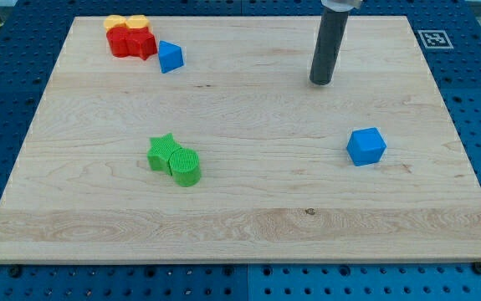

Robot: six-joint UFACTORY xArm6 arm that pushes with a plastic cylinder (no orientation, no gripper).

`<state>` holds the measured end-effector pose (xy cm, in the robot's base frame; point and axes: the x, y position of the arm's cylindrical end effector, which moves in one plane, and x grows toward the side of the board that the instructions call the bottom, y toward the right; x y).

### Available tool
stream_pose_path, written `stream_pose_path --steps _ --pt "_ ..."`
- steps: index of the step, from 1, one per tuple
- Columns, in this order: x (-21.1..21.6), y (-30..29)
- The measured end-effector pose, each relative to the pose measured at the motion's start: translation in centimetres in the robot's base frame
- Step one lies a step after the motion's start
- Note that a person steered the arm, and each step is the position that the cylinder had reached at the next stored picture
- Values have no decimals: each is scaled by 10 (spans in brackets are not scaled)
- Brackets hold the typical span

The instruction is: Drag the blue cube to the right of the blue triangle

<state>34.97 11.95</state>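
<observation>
Blue cube below-right of my tip, apart; no pincer, nothing held.

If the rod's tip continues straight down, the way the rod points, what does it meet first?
My tip would meet only the wooden board, apparently already touching it. The blue cube lies toward the view's bottom right, apart.

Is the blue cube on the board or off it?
On: the blue cube sits on the wooden board, well inside its right edge.
</observation>
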Motion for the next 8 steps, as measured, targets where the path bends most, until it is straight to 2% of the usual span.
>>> stream_pose_path --steps 1,2,6,7,8 --pt "0 2" --pt "13 34" --pt "161 110" --pt "176 91" --pt "157 58"
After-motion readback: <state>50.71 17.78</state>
